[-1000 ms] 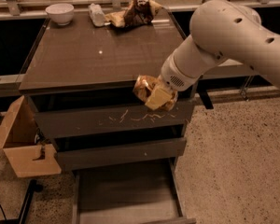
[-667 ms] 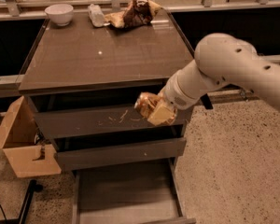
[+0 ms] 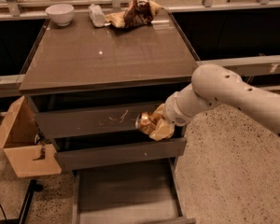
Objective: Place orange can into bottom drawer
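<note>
The orange can (image 3: 148,122) is held sideways in my gripper (image 3: 155,125), in front of the scratched top drawer front (image 3: 98,120), its silver end facing left. The gripper is shut on the can, at the end of my white arm (image 3: 224,92) that reaches in from the right. The bottom drawer (image 3: 126,192) is pulled open below; its flat grey floor is bare. The can hangs above the drawer's right back part, well above the floor.
On the cabinet top (image 3: 107,55) stand a white bowl (image 3: 59,14), a small clear bottle (image 3: 97,15) and a brown snack bag (image 3: 134,13) at the back. An open cardboard box (image 3: 23,143) sits left of the cabinet. Speckled floor lies to the right.
My arm and gripper have moved down and slightly right with the can, from the cabinet top's edge to the level of the top drawer front.
</note>
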Controlling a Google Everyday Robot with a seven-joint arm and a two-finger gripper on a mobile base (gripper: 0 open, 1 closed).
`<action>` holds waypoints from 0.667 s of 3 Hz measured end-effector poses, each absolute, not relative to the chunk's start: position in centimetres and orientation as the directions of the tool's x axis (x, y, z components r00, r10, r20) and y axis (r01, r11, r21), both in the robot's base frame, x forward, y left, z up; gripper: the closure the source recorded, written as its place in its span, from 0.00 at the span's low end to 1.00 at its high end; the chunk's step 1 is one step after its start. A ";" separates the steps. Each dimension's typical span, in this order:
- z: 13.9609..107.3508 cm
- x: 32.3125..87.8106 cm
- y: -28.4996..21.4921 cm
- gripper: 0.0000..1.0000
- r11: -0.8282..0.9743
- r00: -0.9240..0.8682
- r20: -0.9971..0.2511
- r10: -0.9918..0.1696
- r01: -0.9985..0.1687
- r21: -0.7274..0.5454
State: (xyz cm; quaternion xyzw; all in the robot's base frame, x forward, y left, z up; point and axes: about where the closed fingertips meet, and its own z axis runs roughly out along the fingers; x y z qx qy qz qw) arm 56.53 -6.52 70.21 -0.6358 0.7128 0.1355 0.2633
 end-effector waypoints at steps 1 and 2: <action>66.5 57.0 -6.3 1.00 0.091 -0.005 -0.547 -0.837 -0.987 -0.131; 66.5 57.0 -6.3 1.00 0.091 -0.005 -0.547 -0.837 -0.987 -0.131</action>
